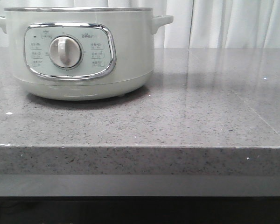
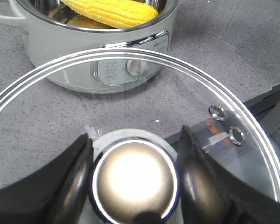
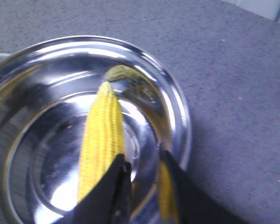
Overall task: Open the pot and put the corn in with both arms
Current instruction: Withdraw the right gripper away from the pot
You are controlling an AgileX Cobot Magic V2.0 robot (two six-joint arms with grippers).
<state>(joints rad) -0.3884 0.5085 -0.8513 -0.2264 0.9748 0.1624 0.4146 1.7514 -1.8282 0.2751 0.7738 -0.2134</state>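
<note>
The pale grey-green pot (image 1: 84, 56) stands lidless at the back left of the counter, its knob panel facing me. Neither arm shows in the front view. In the left wrist view, my left gripper (image 2: 133, 179) is shut on the round metal knob (image 2: 133, 186) of the glass lid (image 2: 37, 116) and holds it above the counter, in front of the pot (image 2: 51, 51). The yellow corn (image 2: 112, 11) lies inside the pot. My right gripper (image 3: 144, 172) is closing and empty above the steel bowl (image 3: 177, 107), just above the corn (image 3: 102, 130), which lies on the bowl's bottom.
The grey speckled counter (image 1: 186, 107) has its front edge (image 1: 140, 147) near me. White curtains (image 1: 224, 23) hang behind. Past the counter edge in the left wrist view is a dark surface with tape (image 2: 219, 135).
</note>
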